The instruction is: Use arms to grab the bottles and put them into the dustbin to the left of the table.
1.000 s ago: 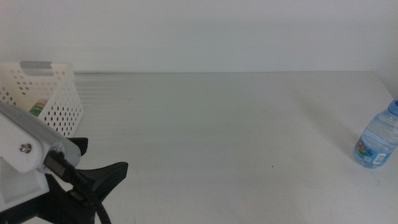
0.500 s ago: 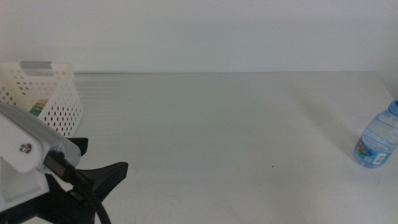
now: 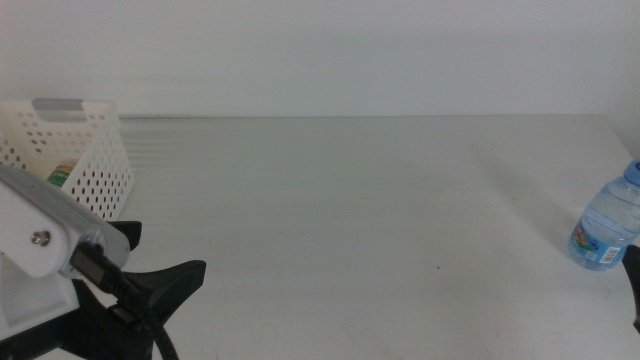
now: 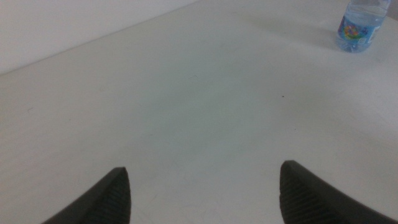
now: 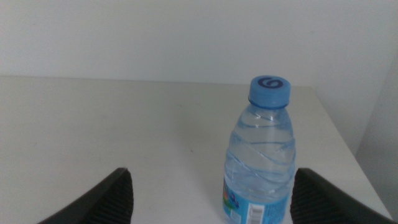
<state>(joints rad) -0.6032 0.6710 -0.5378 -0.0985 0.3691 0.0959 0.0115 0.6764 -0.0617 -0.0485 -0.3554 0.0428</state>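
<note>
Blue-capped bottle [image 5: 260, 155] fills right wrist view; only middle shows dustbin [image 3: 95, 160].

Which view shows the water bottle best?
The right wrist view: the bottle stands upright, close and large between the open right hand, cap and ribbed body clear. The middle view catches it small, cut by the right edge; the left wrist view shows only its lower part, far off.
</note>
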